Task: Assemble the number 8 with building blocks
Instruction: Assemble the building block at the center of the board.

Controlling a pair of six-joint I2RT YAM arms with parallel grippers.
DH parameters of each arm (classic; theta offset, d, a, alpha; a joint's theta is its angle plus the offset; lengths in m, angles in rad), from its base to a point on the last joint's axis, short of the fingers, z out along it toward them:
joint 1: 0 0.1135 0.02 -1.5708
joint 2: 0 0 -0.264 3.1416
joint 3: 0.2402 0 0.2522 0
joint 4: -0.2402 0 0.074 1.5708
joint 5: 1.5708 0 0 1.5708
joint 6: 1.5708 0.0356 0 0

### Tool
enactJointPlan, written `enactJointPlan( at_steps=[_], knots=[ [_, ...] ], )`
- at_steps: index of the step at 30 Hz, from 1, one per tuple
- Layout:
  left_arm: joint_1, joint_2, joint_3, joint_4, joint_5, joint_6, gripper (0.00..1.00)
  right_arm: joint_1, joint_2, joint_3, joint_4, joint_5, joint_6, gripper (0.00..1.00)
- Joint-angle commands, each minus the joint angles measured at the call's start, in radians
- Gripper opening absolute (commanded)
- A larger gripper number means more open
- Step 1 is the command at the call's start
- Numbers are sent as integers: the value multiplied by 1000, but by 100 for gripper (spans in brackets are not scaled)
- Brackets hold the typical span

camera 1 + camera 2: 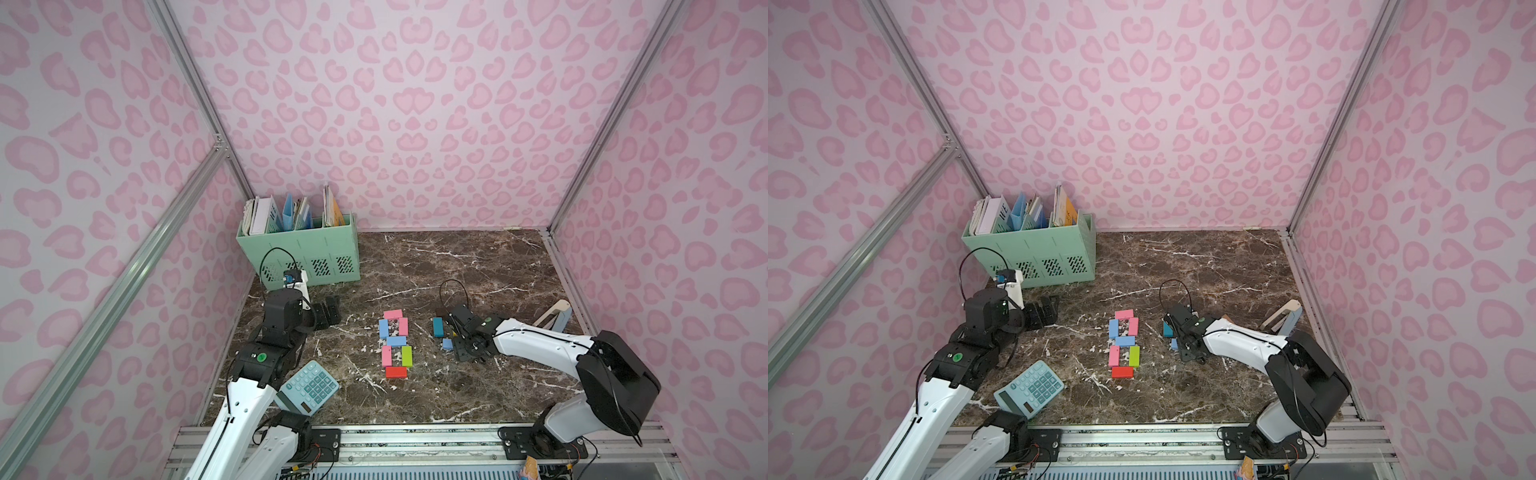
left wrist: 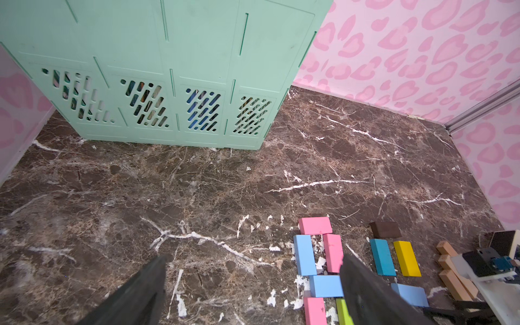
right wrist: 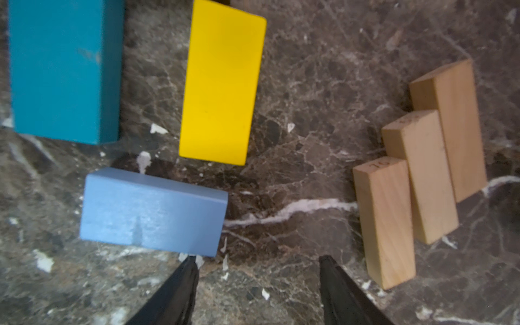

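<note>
Light-blue block (image 3: 153, 212) lies just beside the right pincer (image 3: 257, 260), seemingly untouched, jaws apart.

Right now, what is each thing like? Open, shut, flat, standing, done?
Left gripper: open, empty.
Right gripper: open, empty.
Number 8: seven blocks lying flat, looks complete.
Teal block: flat, unused.
Yellow block: flat, unused.
Spare light-blue block: flat, unused.
Wooden blocks: three, lying side by side.
Dark brown block: flat, unused.
Calculator: face up.
File organizer: upright, full of papers.
</note>
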Motion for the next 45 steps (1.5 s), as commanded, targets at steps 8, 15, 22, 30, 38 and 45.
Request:
enactJointPlan(
  at_steps=[8, 15, 22, 30, 38, 45],
  knots=[
    [1, -2, 7, 5, -8, 10, 99, -16, 9, 3, 32, 2, 1, 71],
    [0, -1, 8, 4, -8, 11, 98, -16, 14, 2, 76, -51, -13, 70],
    [-1, 0, 7, 6, -4, 12, 98, -18, 26, 12, 89, -59, -25, 69],
    [0, 4, 6, 9, 0, 12, 98, -18, 36, 14, 111, -96, -19, 67],
    [-1, 8, 7, 8, 4, 12, 99, -35, 37, 12, 119, -105, -13, 66],
    [0, 7, 7, 8, 4, 13, 98, -36, -6, 29, 117, -146, -36, 66]
  ],
)
